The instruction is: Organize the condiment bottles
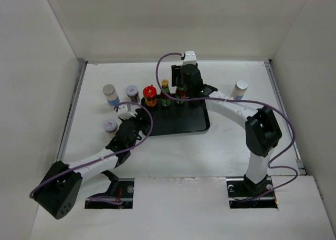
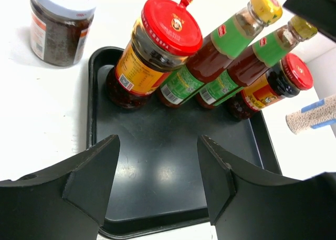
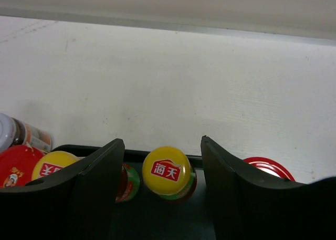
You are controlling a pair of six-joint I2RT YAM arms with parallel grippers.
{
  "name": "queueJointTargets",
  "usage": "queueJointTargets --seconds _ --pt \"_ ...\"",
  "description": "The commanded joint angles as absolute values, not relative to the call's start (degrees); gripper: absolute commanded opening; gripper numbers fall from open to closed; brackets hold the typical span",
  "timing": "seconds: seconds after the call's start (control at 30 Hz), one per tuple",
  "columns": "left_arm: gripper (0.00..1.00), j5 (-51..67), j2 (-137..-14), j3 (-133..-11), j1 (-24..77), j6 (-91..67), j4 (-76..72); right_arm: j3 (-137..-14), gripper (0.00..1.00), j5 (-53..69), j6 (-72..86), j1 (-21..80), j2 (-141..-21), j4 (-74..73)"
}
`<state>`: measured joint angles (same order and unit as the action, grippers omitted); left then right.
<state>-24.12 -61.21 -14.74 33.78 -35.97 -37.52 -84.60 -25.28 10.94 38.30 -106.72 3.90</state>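
A black tray point(image 1: 176, 125) holds a row along its far edge: a red-capped jar point(image 1: 150, 95), two green yellow-capped bottles point(image 1: 165, 91) and a second red-capped jar point(image 2: 290, 78), which the right arm hides from above. My right gripper point(image 1: 185, 87) is open; in its wrist view point(image 3: 161, 143) its fingers stand on either side of one yellow cap point(image 3: 167, 170) without touching it. My left gripper point(image 1: 135, 119) is open and empty over the tray's near left corner point(image 2: 157, 140). Off the tray stand two white cylinders point(image 1: 110, 94) point(image 1: 240, 89) and two grey-lidded jars point(image 1: 132, 92) point(image 1: 110, 125).
The tray's near half point(image 2: 173, 166) is bare black surface. White walls close in the table at the back and both sides. Purple cables loop over both arms. The table's right edge has a raised rail point(image 1: 283, 114).
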Motion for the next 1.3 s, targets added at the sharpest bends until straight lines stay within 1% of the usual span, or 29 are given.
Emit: queueJointTargets --seconds 0.0,0.13,0.2,0.27,0.3,0.33,0.37,0.4,0.43,0.47,0.5,0.57,0.6,0.63,0.77,0.87,0.97,1.07,1.27 --pt "0.59 -25.8 -58.6 -15.0 33.4 -35.3 -39.8 -84.4 0.71 -25.2 12.1 39.7 -100.7 10.1" --pt "0.6 -25.9 -53.8 -17.7 32.6 -36.5 -34.0 -79.6 0.86 -23.2 13.3 41.5 -94.2 10.8" --pt "0.6 -27.1 -51.8 -20.1 32.3 -35.6 -29.4 -75.3 0.9 -23.0 13.6 42.2 -89.9 12.7" --pt "0.61 -30.2 -50.7 -22.5 31.4 -35.4 -25.2 -69.6 0.89 -23.6 14.4 42.6 -85.1 15.3" --pt "0.61 -31.6 -50.5 -23.8 30.8 -35.4 -23.3 -66.3 0.84 -23.6 15.4 42.7 -82.5 16.6" --pt "0.6 -32.7 -50.5 -25.2 29.8 -35.3 -21.5 -63.1 0.75 -23.6 16.7 42.8 -79.8 17.6" --pt "0.58 -33.1 -50.3 -26.5 28.7 -35.2 -19.8 -59.9 0.6 -23.6 18.2 42.8 -77.5 18.4" --pt "0.55 -33.4 -50.1 -27.7 27.5 -35.3 -18.3 -56.5 0.41 -23.6 19.9 42.8 -75.3 19.3" --pt "0.52 -33.7 -50.2 -28.6 26.3 -35.2 -17.2 -53.3 0.27 -23.5 21.6 42.9 -73.5 19.9" --pt "0.47 -33.7 -51.0 -29.8 25.1 -35.1 -16.1 -50.5 0.17 -23.4 23.1 43.4 -72.1 20.1" --pt "0.43 -33.7 -52.0 -30.9 23.8 -34.7 -14.9 -48.0 0.13 -23.2 24.6 44.0 -71.2 20.2" --pt "0.41 -32.8 -55.0 -33.7 20.4 -34.7 -11.9 -44.1 0.12 -23.4 27.1 45.4 -70.5 20.8" --pt "0.42 -32.2 -56.2 -34.8 19.2 -35.0 -10.7 -41.9 0.12 -23.6 28.1 46.4 -70.5 22.0" --pt "0.45 -31.5 -57.4 -35.8 17.9 -34.8 -10.0 -40.2 0.14 -23.6 28.9 47.0 -70.8 23.7" --pt "0.65 -30.6 -63.5 -41.6 14.1 -33.3 -6.3 -36.0 0.34 -22.6 29.0 47.9 -72.5 30.1" --pt "0.75 -32.2 -67.0 -45.2 12.0 -32.5 -4.0 -34.4 0.49 -21.2 28.9 48.2 -73.3 32.0" --pt "0.78 -32.3 -69.3 -46.7 10.5 -32.1 -4.2 -33.5 0.6 -20.6 28.9 48.6 -73.9 33.1" --pt "0.8 -30.3 -74.2 -50.5 9.8 -29.8 -3.3 -33.0 0.66 -20.3 29.3 48.7 -74.1 34.1" --pt "0.79 -30.9 -80.0 -55.4 7.8 -28.0 -1.8 -33.1 0.72 -18.9 29.7 50.0 -75.0 35.2"
